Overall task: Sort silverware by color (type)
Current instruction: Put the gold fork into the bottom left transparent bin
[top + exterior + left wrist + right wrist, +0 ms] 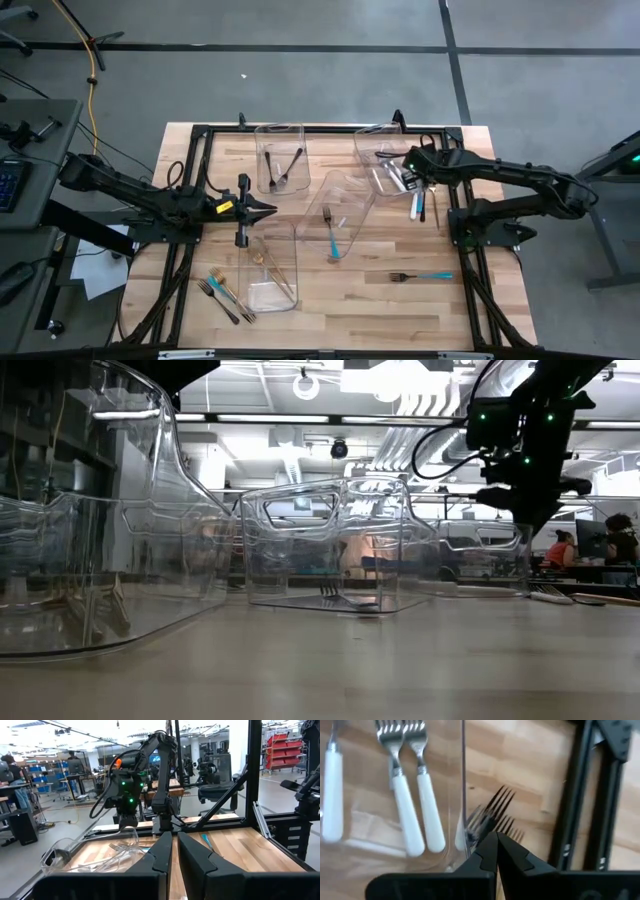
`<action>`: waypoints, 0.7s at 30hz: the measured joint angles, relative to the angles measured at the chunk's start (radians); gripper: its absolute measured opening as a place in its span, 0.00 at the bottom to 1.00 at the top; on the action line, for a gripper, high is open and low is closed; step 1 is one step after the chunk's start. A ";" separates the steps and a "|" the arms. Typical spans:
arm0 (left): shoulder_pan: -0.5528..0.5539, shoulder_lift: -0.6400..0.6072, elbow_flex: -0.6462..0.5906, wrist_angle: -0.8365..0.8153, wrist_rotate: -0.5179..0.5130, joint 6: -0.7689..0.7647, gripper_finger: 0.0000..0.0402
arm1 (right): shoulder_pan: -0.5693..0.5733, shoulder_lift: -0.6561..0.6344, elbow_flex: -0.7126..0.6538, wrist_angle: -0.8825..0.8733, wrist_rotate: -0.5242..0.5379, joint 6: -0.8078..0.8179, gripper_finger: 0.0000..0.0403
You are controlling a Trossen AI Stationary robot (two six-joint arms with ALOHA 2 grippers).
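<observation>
Your right gripper (496, 845) is shut and empty above the forks just outside the clear plastic bin (385, 160) holding white-handled forks (407, 815). Next, I judge, straighten that bin. Your left gripper (268, 210) waits near mid-desk, nearly closed, empty.

high view: overhead, straight down on the whole table (330, 300).
low view: tabletop level, close behind clear bins (330, 540).
wrist views: looking past each arm's fingers.
shared: bins.
</observation>
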 joint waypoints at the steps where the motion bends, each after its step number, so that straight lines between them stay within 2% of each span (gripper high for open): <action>1: 0.000 0.000 0.000 0.000 0.000 0.000 0.06 | 0.001 0.000 0.000 0.000 -0.018 0.000 0.00; 11: 0.000 0.000 0.000 0.000 0.000 0.000 0.06 | 0.049 0.000 0.000 0.144 -0.115 -0.002 0.00; 15: 0.000 0.000 0.000 -0.001 0.000 0.000 0.06 | 0.069 0.000 0.000 0.202 -0.117 -0.029 0.00; 17: 0.000 0.000 0.000 -0.001 0.000 0.000 0.06 | 0.069 0.000 0.002 0.198 -0.092 -0.048 0.00; 21: 0.000 0.000 0.000 -0.004 0.000 0.000 0.06 | 0.062 0.000 0.035 0.099 0.024 -0.045 0.00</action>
